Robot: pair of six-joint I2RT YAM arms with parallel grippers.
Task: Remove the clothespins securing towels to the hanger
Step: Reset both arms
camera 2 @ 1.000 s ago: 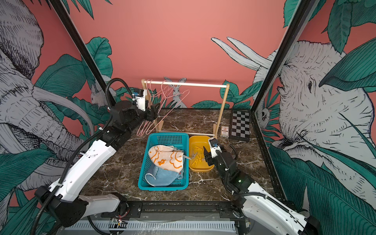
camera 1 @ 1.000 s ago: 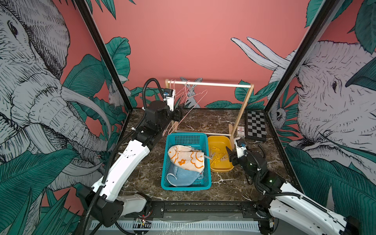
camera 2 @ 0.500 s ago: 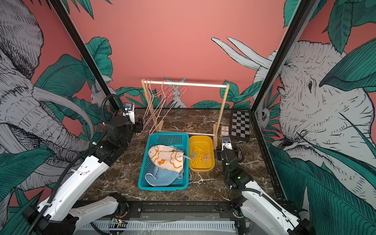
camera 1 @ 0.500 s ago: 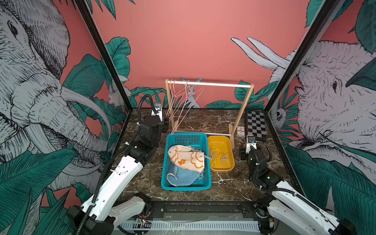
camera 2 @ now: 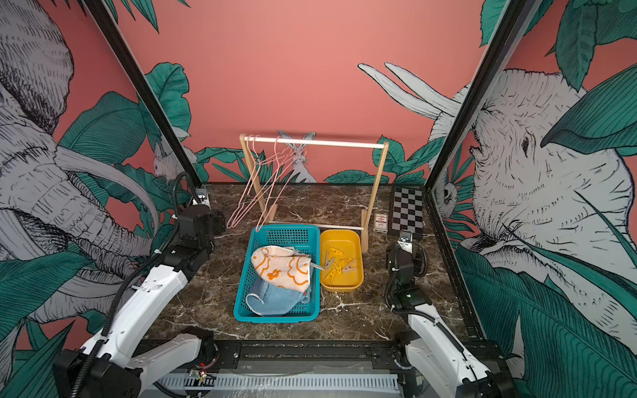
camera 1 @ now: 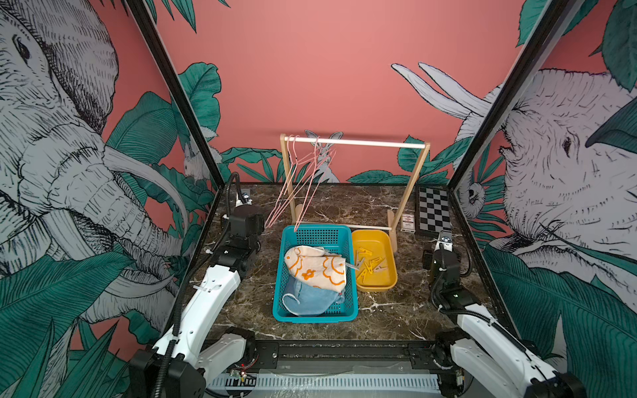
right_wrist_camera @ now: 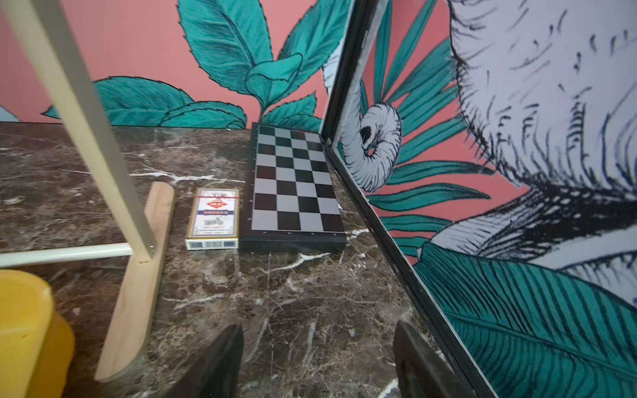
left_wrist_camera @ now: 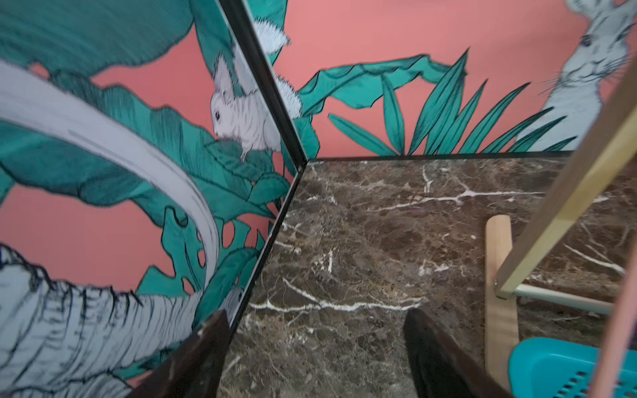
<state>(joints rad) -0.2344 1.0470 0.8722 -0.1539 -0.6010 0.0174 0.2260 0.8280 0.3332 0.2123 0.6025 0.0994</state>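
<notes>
Several yellow clothespins lie in the yellow tray. A cream towel with orange flowers lies on a light blue towel in the teal basket. A grey clothespin pokes out at the cream towel's edge. Bare pink hangers hang on the wooden rack's rod. My left gripper is open over bare marble near the back left corner. Over the floor by the right wall my right gripper stands open, holding nothing.
A chessboard and a card box lie at the back right, beyond the right gripper. The rack's wooden foot and the yellow tray are beside it. The rack's other foot and the basket corner are by the left gripper.
Both arms have drawn back to the sides: the left arm left the hangers and dropped toward the back left corner, the right arm moved from the yellow tray toward the right wall.
</notes>
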